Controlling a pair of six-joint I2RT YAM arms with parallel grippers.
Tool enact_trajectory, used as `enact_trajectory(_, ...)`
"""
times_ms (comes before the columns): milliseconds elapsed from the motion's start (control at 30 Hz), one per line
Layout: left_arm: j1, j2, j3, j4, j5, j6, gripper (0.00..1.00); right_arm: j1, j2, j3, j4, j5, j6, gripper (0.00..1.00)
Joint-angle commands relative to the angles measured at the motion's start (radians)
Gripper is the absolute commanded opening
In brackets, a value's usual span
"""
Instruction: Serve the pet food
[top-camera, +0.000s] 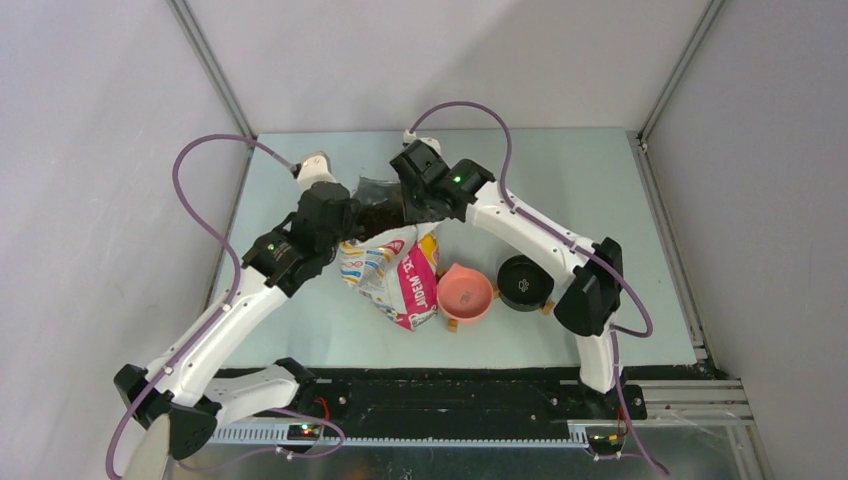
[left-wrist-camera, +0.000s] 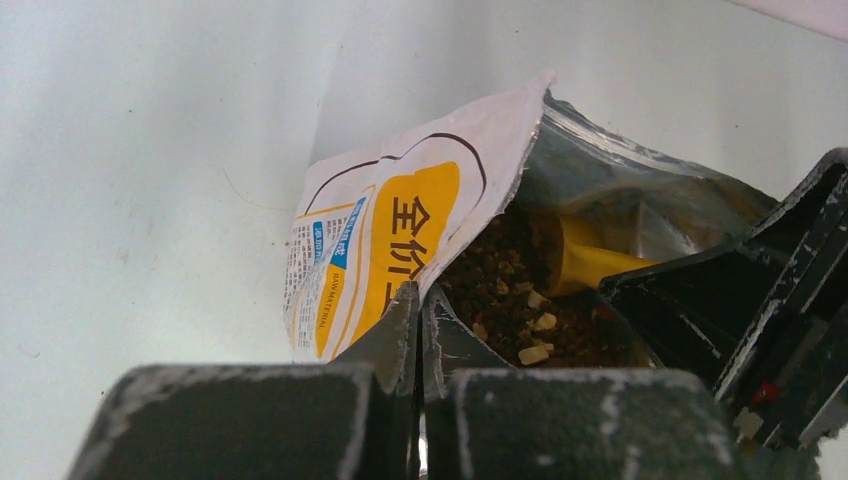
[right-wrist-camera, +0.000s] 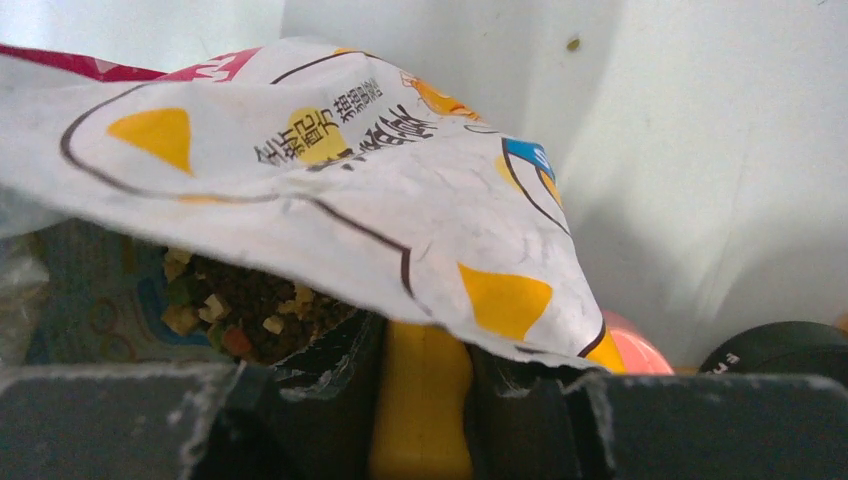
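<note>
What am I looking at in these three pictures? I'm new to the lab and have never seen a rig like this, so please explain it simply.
It is a robot with two arms bolted to a table. The wide picture comes from a camera above and behind the arms; the other two come from a camera on each wrist. On the table are an open bag, a pink bowl and a black bowl. The left gripper pinches the bag's rim, which seems to hold its mouth open. The right gripper holds a yellow scoop that reaches into the pet food inside the bag.
</note>
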Motion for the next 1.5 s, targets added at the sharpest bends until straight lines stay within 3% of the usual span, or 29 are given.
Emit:
enact_trajectory(0, -0.007, -0.060, -0.028, 0.061, -0.036, 0.009, 0.00, -0.034, 0.003, -0.168, 0.139, -0.318, 0.127, 0.00)
enact_trajectory(133, -0.008, -0.078, -0.050, 0.061, -0.048, 0.012, 0.00, -0.078, -0.098, -0.327, 0.329, -0.495, 0.215, 0.00)
enact_trajectory(367, -0.006, -0.110, -0.071, 0.042, -0.064, 0.003, 0.00, -0.116, -0.314, -0.530, 0.535, -0.556, 0.343, 0.00)
enact_trajectory(600, -0.007, -0.146, -0.078, 0.024, -0.075, -0.003, 0.00, -0.136, -0.476, -0.655, 0.651, -0.546, 0.421, 0.00)
enact_trajectory(967, -0.007, -0.188, -0.097, 0.040, -0.051, -0.007, 0.00, -0.153, -0.642, -0.760, 0.695, -0.457, 0.486, 0.00)
enact_trajectory(1467, -0.007, -0.210, -0.131, 0.106, 0.055, 0.034, 0.00, -0.170, -0.849, -0.957, 0.893, -0.378, 0.579, 0.00)
